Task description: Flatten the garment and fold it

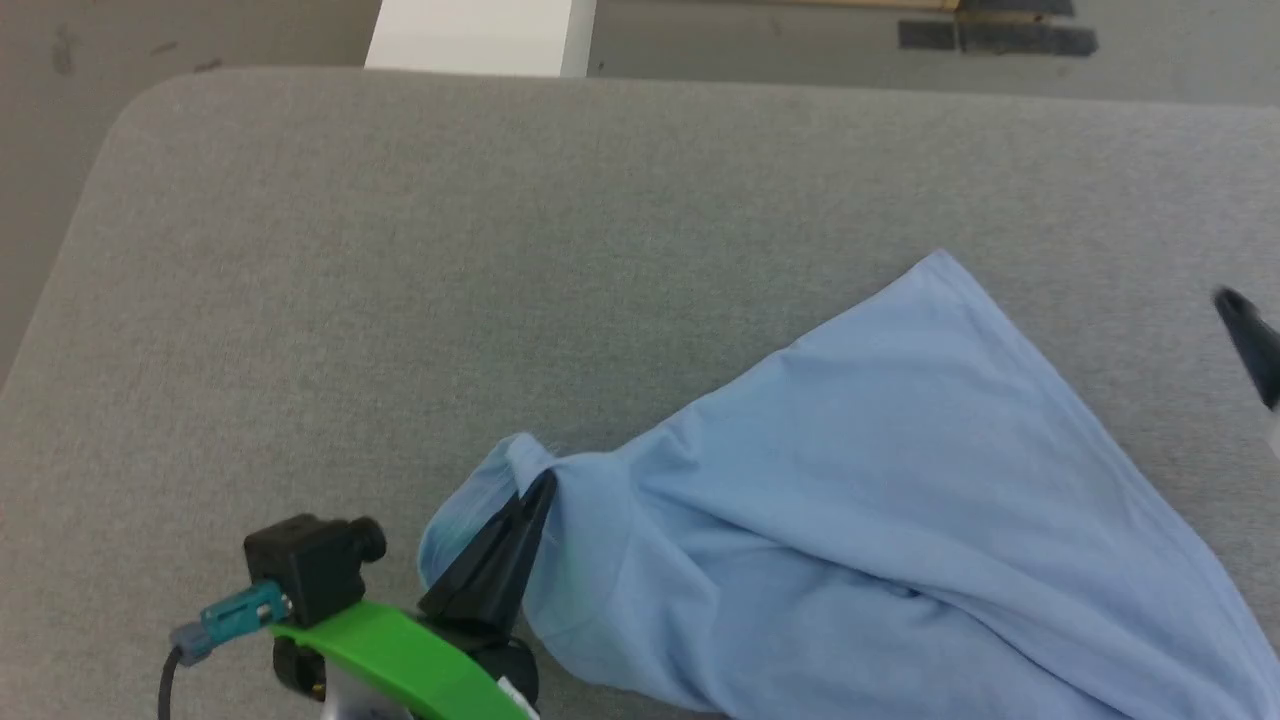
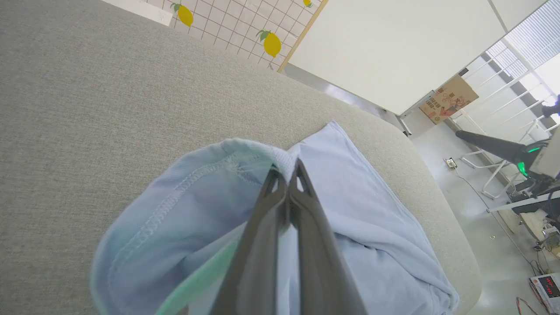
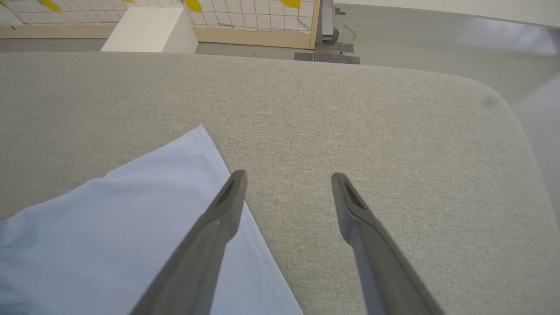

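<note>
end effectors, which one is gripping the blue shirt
The left end effector, shut on a bunched edge of the shirt; the right end effector is wide open, holding nothing.

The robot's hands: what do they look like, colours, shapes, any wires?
The left gripper has two long, dark, tapering fingers, mounted on a bright green bracket beside a small black box with a teal plug and a dark cable. The right gripper has the same slim, pointed dark fingers.
</note>
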`<state>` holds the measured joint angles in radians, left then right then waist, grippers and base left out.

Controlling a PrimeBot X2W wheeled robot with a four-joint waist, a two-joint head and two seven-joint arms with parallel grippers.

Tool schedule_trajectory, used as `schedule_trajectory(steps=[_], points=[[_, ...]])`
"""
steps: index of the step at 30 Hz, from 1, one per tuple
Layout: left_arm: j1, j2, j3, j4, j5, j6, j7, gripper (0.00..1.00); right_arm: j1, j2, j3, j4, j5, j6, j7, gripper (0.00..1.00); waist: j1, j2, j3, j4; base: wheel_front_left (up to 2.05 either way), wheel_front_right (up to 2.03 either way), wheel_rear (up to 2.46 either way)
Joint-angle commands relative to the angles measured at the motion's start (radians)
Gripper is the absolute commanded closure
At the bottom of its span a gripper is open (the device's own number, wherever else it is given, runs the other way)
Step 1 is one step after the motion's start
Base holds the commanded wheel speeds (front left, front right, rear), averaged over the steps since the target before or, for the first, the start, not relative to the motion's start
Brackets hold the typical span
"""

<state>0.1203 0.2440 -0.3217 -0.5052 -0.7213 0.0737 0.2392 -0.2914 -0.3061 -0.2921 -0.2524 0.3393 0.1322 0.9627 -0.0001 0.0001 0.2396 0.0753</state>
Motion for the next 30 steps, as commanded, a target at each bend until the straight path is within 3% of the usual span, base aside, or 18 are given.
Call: schedule_trajectory(steps=[1,9,19,20,21,22,30], points=[[-0.03,-0.006,-0.005,-0.001,0.007,-0.01,-0.003,1.0,-0.052,-0.009,0.042,0.047,-0.026,-0.002,-0.02,0.0,0.0001,-0.0001,0.065,0.053,0.0,0.0,0.0],[-0.1,-0.022,-0.033,0.019,0.014,-0.03,0.0,1.0,-0.283,0.013,0.223,0.348,-0.099,-0.002,-0.031,0.0,0.0001,-0.0001,0.16,0.132,0.0,0.0,0.0],[-0.144,-0.043,-0.052,0.055,0.006,-0.052,-0.014,1.0,-0.316,-0.041,0.284,0.518,-0.119,-0.002,-0.047,0.0,0.0001,-0.0001,0.214,0.197,0.0,0.0,0.0],[-0.145,-0.043,-0.052,0.058,0.006,-0.052,-0.015,1.0,-0.315,-0.042,0.286,0.527,-0.118,-0.002,-0.045,0.26,0.0001,-0.0001,0.216,0.198,0.0,0.0,0.0],[-0.147,-0.044,-0.051,0.06,0.005,-0.053,-0.017,1.0,-0.316,-0.043,0.287,0.535,-0.118,-0.002,-0.046,0.75,0.0001,-0.0001,0.217,0.198,0.0,0.0,0.0],[-0.148,-0.044,-0.05,0.063,0.005,-0.053,-0.018,1.0,-0.315,-0.045,0.289,0.542,-0.12,-0.002,-0.04,1.0,0.0001,-0.0001,0.217,0.197,0.0,0.0,0.0],[-0.148,-0.041,-0.022,0.084,-0.017,-0.05,-0.03,1.0,-0.32,-0.026,0.294,0.532,-0.102,-0.002,-0.094,1.0,0.0001,-0.0001,0.15,0.141,0.0,0.0,0.0]])
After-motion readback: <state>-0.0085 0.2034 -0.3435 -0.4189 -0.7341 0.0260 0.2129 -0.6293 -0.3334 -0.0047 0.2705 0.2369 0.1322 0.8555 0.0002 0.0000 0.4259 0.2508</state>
